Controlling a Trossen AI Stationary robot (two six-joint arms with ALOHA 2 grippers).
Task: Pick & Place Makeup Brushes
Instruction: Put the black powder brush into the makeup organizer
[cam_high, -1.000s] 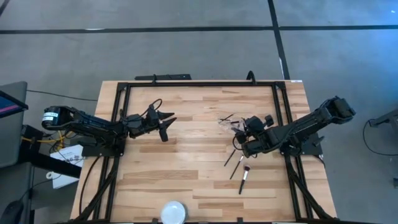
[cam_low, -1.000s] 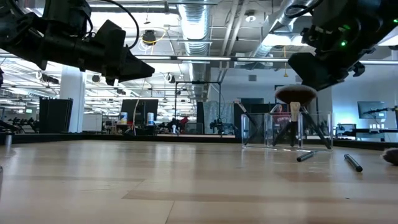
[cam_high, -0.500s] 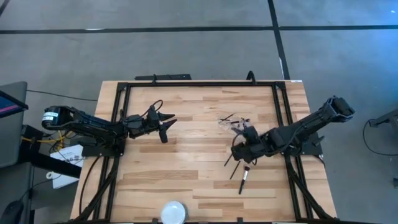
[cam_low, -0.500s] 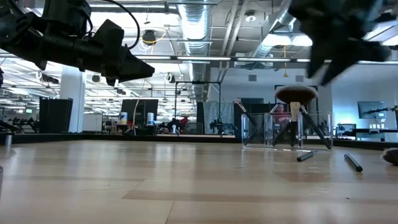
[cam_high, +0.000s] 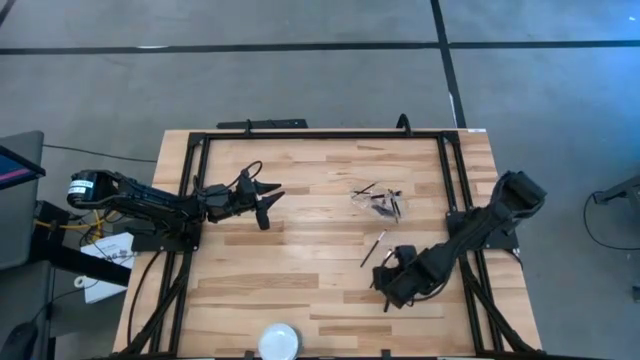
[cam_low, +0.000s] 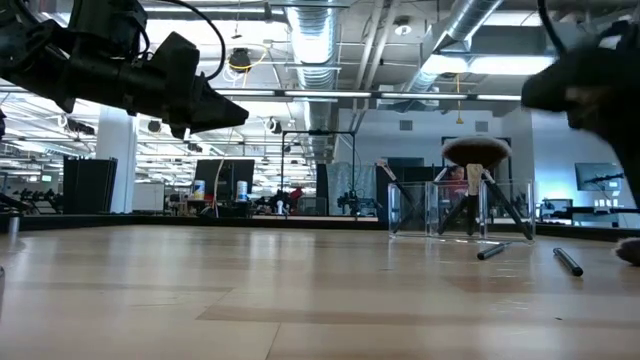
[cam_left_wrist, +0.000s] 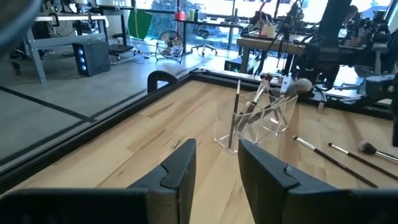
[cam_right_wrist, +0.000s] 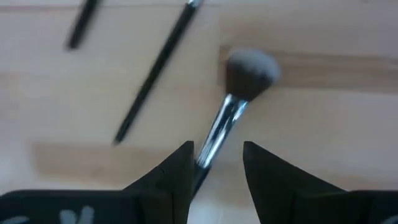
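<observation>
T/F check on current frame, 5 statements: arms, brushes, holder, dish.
1. The right gripper is open, straddling a brush lying on the table. True.
2. The clear holder is empty. False: several brushes stand in it.
3. The left gripper holds a brush. False: it is open and empty, hovering over the table's left half.
4. The white dish sits at the table's near edge. True.
5. All brushes are in the holder. False: some lie loose on the table.
</observation>
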